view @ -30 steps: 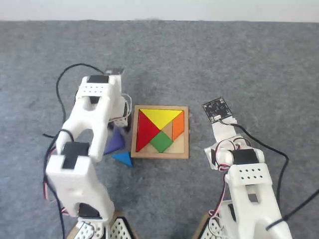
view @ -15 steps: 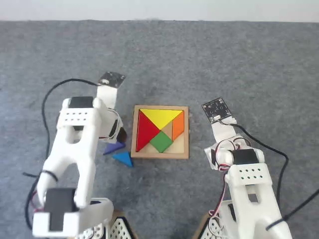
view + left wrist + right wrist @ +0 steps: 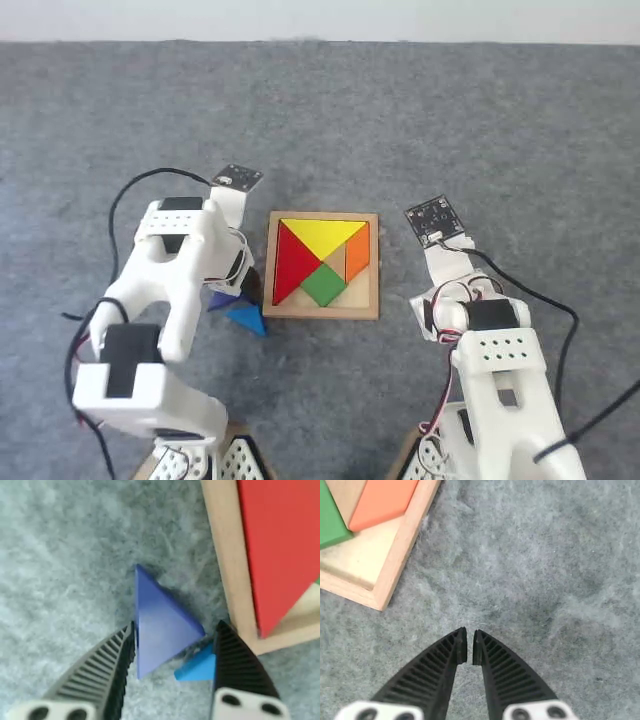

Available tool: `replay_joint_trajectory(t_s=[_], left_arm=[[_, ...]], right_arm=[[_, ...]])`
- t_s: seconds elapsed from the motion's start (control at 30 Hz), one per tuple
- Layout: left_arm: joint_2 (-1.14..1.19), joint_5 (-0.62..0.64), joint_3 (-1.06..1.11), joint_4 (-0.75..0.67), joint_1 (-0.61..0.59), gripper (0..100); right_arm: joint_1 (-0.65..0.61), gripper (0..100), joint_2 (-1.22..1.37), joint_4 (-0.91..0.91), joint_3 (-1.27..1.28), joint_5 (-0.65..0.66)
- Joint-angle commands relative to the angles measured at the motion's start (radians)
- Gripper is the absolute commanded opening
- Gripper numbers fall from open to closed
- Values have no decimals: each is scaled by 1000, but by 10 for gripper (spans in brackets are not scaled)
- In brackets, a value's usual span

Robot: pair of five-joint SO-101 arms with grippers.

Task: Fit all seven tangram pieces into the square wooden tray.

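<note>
Jaws of the left gripper [image 3: 175,627] stand apart, astride a dark-blue triangle [image 3: 160,625] that lies on the grey carpet [image 3: 450,120] just outside the square wooden tray [image 3: 225,555]. One ribbed finger sits against the triangle's long straight edge, and the other is just beside its opposite corner. Whether that one touches cannot be told. A light-blue triangle [image 3: 197,667] lies next to the dark one's lower-right edge, right beside the second finger. In the high view the two blue pieces [image 3: 222,298] [image 3: 247,318] lie close together off the tray's left edge, near its front corner. The dark-blue piece is a small triangle with a smooth painted face and crisp edges, its sharpest tip pointing away from the gripper. Inside the tray sit a red triangle [image 3: 292,265], a yellow triangle [image 3: 322,237], a green square [image 3: 323,285] and an orange piece [image 3: 357,255], with bare wood showing beside the orange one. The right gripper [image 3: 469,647] has its fingers closed almost tip to tip on nothing, over carpet near a tray corner.
</note>
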Motion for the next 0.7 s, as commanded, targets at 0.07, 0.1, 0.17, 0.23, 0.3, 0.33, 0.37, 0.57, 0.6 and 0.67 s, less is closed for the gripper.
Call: replay_joint_trajectory(t_s=[0.07, 0.1, 0.17, 0.23, 0.3, 0.33, 0.37, 0.57, 0.6, 0.67], left_arm=[[-5, -3, -4, -15, -2, 176], [-5, -3, -4, -15, -2, 165], [-6, 2, -4, -15, -2, 145], [-6, 20, -8, -15, -2, 124], [-8, 25, -16, -14, 0, 111], [-14, 25, -21, -9, 0, 109], [-25, 25, -21, -8, 8, 109], [-166, 26, -28, 75, 75, 119], [-189, 26, -27, 80, 80, 137], [-218, 26, -24, 81, 75, 186]], right_arm=[[4, 40, -36, -15, -5, 11], [4, 40, -36, -15, -5, 11], [4, 40, -36, -15, -5, 11], [4, 40, -36, -15, -5, 11], [4, 40, -36, -15, -5, 11], [4, 40, -36, -15, -5, 11], [4, 40, -36, -15, -5, 11], [4, 40, -36, -15, -5, 11], [4, 40, -36, -15, -5, 11], [4, 40, -36, -15, -5, 12]])
